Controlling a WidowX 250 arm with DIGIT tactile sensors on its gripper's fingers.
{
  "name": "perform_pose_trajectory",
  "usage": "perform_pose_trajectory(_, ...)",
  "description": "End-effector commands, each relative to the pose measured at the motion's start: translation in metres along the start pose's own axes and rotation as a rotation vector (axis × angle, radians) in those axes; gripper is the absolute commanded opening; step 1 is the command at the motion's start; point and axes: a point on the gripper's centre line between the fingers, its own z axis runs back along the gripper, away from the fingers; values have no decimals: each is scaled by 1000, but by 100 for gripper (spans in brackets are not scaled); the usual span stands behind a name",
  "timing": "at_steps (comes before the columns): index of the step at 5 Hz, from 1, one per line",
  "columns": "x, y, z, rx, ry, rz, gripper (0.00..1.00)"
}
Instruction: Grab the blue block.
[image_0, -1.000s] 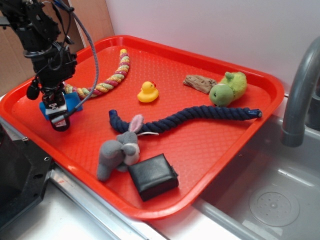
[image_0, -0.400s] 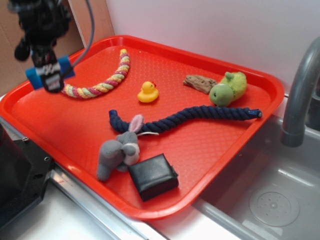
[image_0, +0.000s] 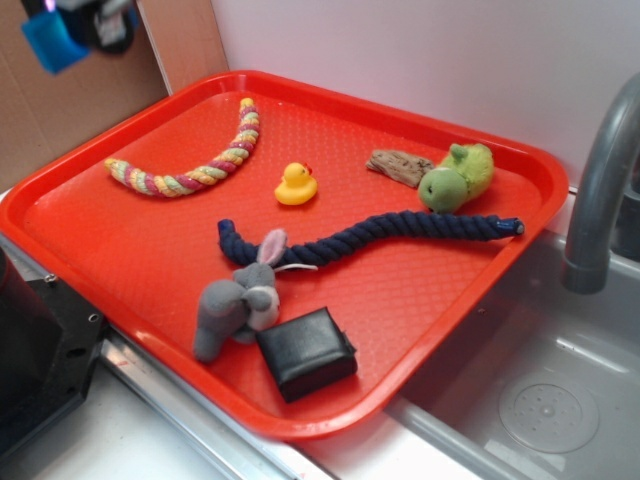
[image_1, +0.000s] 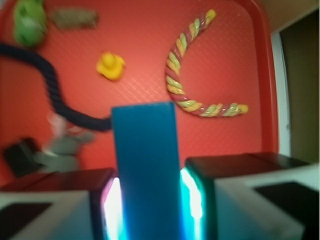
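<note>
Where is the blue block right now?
The blue block is up in the air, pinched in the gripper. In the exterior view it hangs at the top left corner, above the tray's left edge, near the striped rope.

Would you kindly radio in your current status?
Gripper shut on blue block. Block held high above red tray. Nothing in the way.

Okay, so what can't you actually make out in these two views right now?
- Exterior view: gripper and blue block cut off by the top edge; the grasp itself is out of sight.
- Wrist view: whole picture blurred; the block's lower end runs off the bottom edge.
- Wrist view: grey bunny only a smear.
</note>
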Motion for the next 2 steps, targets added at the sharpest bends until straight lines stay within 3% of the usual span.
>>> perform_pose_trajectory(1, 20, 20, 5, -38, -100, 263, 0)
perform_pose_trajectory(2, 22, 23, 7, -57, -97, 274, 0)
